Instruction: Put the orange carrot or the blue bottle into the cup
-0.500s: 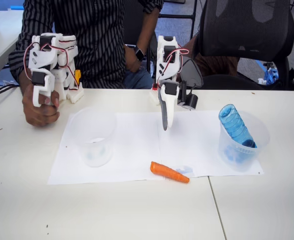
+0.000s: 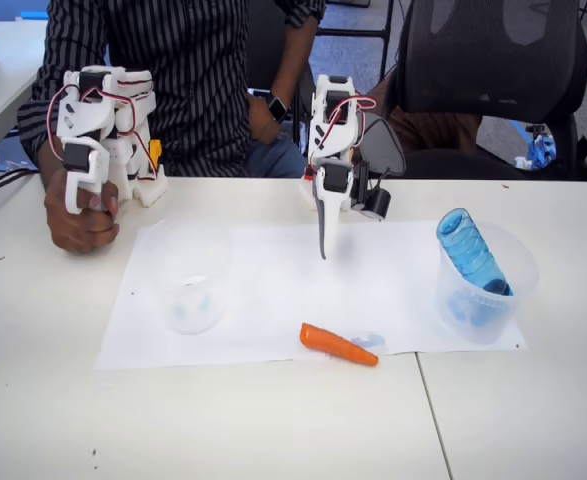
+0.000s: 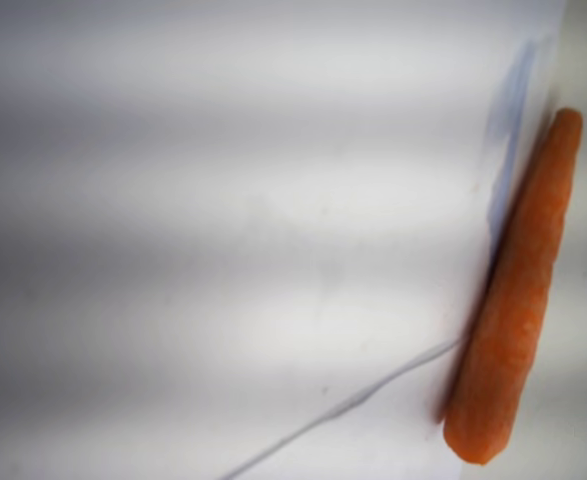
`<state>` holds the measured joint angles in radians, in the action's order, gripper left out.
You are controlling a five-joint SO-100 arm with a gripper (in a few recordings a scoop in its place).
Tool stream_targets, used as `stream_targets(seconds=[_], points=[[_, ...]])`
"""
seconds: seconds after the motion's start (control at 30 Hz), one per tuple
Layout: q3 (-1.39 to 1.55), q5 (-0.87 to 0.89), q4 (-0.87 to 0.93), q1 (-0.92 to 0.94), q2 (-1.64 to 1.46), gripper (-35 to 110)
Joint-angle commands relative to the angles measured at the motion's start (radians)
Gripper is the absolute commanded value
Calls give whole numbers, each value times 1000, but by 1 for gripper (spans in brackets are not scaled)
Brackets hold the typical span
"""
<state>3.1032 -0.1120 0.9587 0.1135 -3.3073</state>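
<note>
Fixed view first: your gripper [image 2: 323, 245] hangs above the white paper [image 2: 263, 290], its tip pointing down, well apart from everything; from this side the fingers look pressed together, with nothing between them. The carrot [image 2: 338, 344] lies flat at the paper's front edge, thick end to the left in this view, thin end to the right, near but not under the gripper. The empty cup [image 2: 189, 288] stands on the paper's left part. The bottle [image 2: 470, 252] already leans inside the other cup [image 2: 485, 285] on the right, so the carrot is likely your piece.

In the wrist view the carrot [image 3: 518, 300] runs along the right side, half on the paper's edge. It looks stiff, light and smooth (probably plastic, so somewhat slippery), and being round it may roll when one finger touches first. I would open wide, come down across its length, and close on the thicker half, where the taper is least likely to squeeze it out.
</note>
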Motion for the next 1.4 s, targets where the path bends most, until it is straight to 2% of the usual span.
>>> stream_targets(seconds=[0.0, 0.13, 0.37, 0.87, 1.37], points=[[20, -5, 14, 14, -51, 15], [-11, -2, 25, 18, -51, 15], [-325, 2, 104, 64, 87, 15], [-1161, 207, 144, 64, 942, 15], [-2077, 319, 712, 61, 1601, 15]])
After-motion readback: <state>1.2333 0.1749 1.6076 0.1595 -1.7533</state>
